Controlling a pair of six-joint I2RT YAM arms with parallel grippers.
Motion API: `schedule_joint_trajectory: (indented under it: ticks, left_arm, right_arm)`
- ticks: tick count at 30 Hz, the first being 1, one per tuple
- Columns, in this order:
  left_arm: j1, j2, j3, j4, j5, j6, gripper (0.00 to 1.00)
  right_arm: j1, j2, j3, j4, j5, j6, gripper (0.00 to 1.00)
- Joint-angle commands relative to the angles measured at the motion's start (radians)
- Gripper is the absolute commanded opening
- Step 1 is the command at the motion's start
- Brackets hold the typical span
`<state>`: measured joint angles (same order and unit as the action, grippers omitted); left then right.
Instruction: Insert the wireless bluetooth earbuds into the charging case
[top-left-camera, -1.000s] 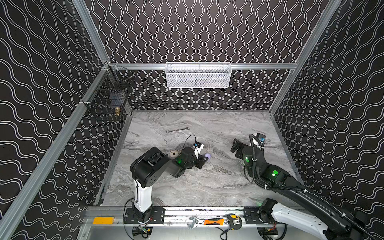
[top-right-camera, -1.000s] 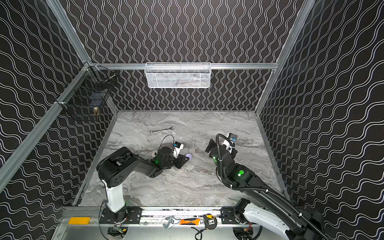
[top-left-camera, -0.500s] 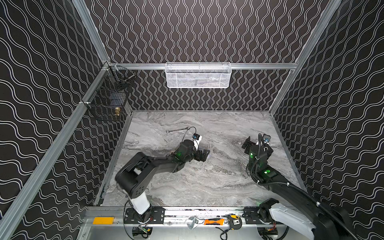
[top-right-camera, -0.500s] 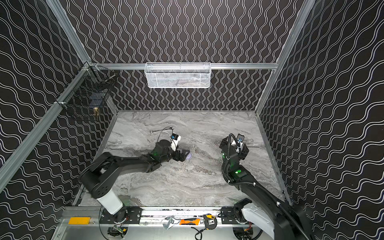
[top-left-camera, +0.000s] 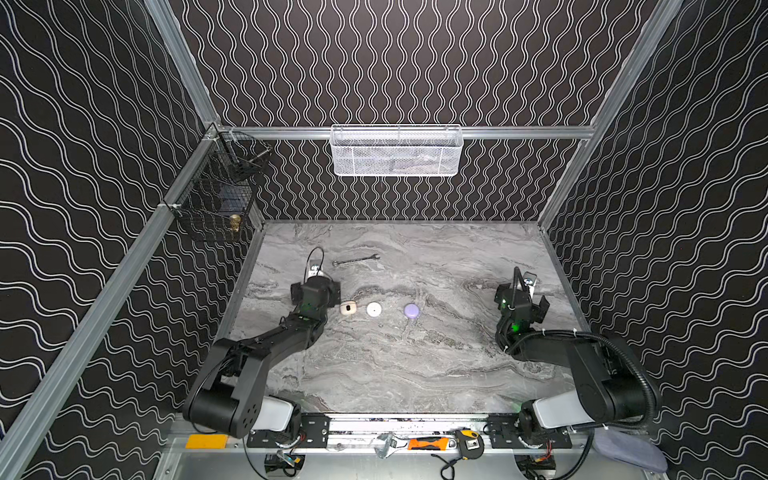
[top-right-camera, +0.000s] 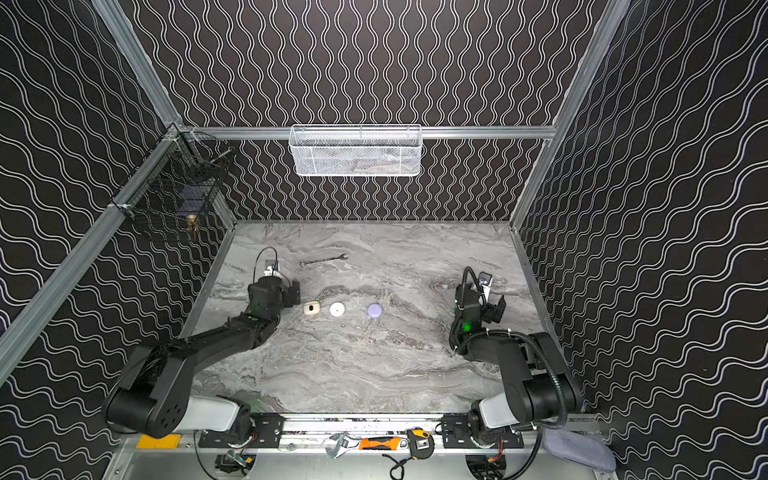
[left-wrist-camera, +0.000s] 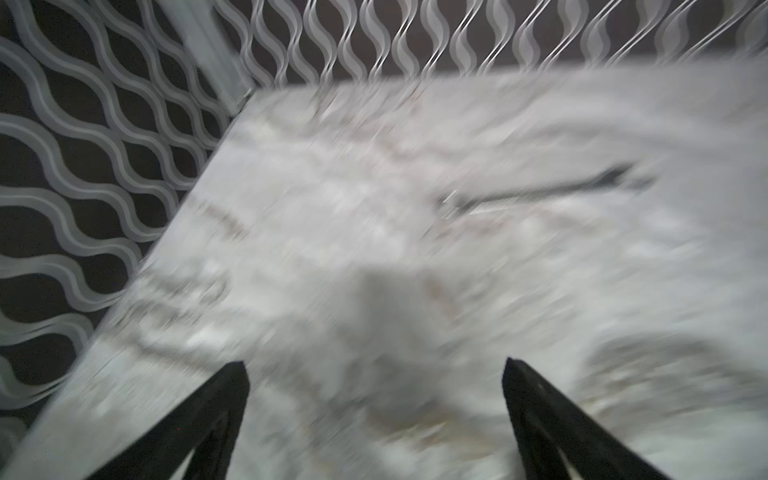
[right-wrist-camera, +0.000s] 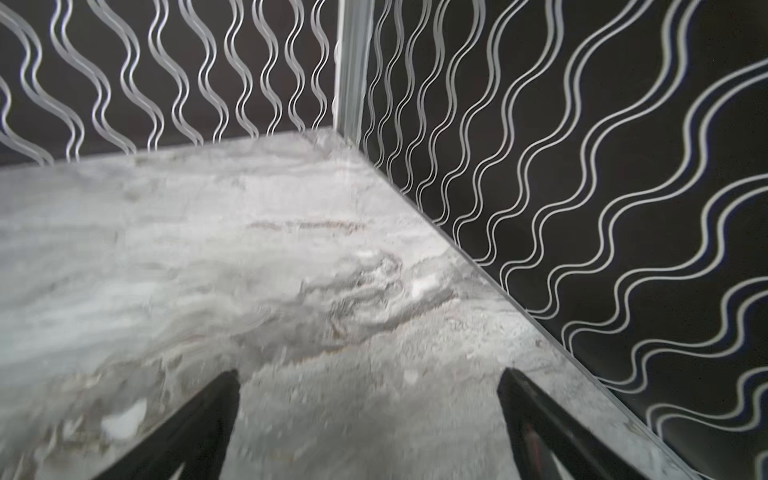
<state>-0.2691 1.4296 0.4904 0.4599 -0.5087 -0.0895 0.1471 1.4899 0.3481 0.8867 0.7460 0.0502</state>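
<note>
Grey marble-pattern tabletop (top-left-camera: 374, 374). Near centre, three items lie in a row, each apart: white case (top-left-camera: 374, 309), cream case (top-left-camera: 348, 308) at its 9 o'clock, lavender case (top-left-camera: 411, 310) at its 3 o'clock. Wrench (top-left-camera: 355, 260) lies flat at 11 o'clock.

The left gripper (left-wrist-camera: 374, 365) and the right gripper (right-wrist-camera: 368, 373) both stand spread wide.

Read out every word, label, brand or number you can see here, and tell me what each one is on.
Nothing here is legible.
Sticker on the left wrist camera: too small to read.
Sticker on the right wrist camera: too small to read.
Yellow plate: no lettering made out.
</note>
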Motion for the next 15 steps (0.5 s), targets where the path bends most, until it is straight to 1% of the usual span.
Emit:
schedule_joint_trajectory:
  ticks: [1,2,3,4,5,6,7,8,9,10,11,13,14,15]
  left_arm:
    - [0.028,0.063,-0.076,0.32,-0.131,0.1,0.99]
    - [0.034,0.086,-0.075,0.353,-0.116,0.124,0.99]
    - [0.039,0.09,-0.071,0.35,-0.078,0.129,0.99]
    - [0.046,0.101,-0.073,0.382,-0.029,0.149,0.99]
    - [0.048,0.113,-0.082,0.409,-0.026,0.162,0.99]
    - [0.053,0.128,-0.117,0.501,-0.011,0.168,0.99]
    - [0.063,0.17,-0.158,0.611,0.006,0.167,0.99]
    - [0.077,0.209,-0.175,0.712,0.04,0.196,0.99]
    - [0.085,0.182,-0.147,0.602,0.084,0.169,0.99]
    - [0.102,0.167,-0.13,0.532,0.115,0.156,0.99]
    - [0.112,0.189,-0.123,0.557,0.133,0.155,0.99]
    - [0.147,0.216,-0.118,0.551,0.224,0.144,0.99]
    - [0.159,0.241,-0.124,0.602,0.24,0.147,0.99]
    - [0.16,0.248,-0.13,0.62,0.238,0.153,0.99]
  right_arm:
    - [-0.066,0.031,-0.051,0.26,-0.245,-0.05,1.0]
    - [-0.082,0.001,-0.022,0.126,-0.278,0.0,1.0]
    - [-0.109,-0.011,-0.013,0.101,-0.338,0.013,1.0]
    - [-0.13,-0.004,-0.042,0.172,-0.405,0.004,1.0]
    - [-0.136,0.006,-0.079,0.254,-0.451,-0.014,1.0]
    - [-0.14,0.027,-0.102,0.308,-0.484,-0.02,0.99]
    - [-0.142,0.069,-0.121,0.414,-0.491,-0.044,0.99]
    - [-0.142,0.072,-0.135,0.427,-0.503,-0.049,0.99]
    - [-0.142,0.042,-0.119,0.332,-0.502,-0.027,1.0]
    - [-0.142,0.026,-0.097,0.266,-0.491,-0.014,1.0]
    - [-0.142,0.031,-0.082,0.256,-0.478,-0.009,1.0]
    - [-0.142,0.064,-0.113,0.379,-0.457,-0.032,1.0]
    - [-0.142,0.068,-0.116,0.39,-0.454,-0.034,1.0]
    - [-0.142,0.053,-0.105,0.333,-0.455,-0.022,1.0]
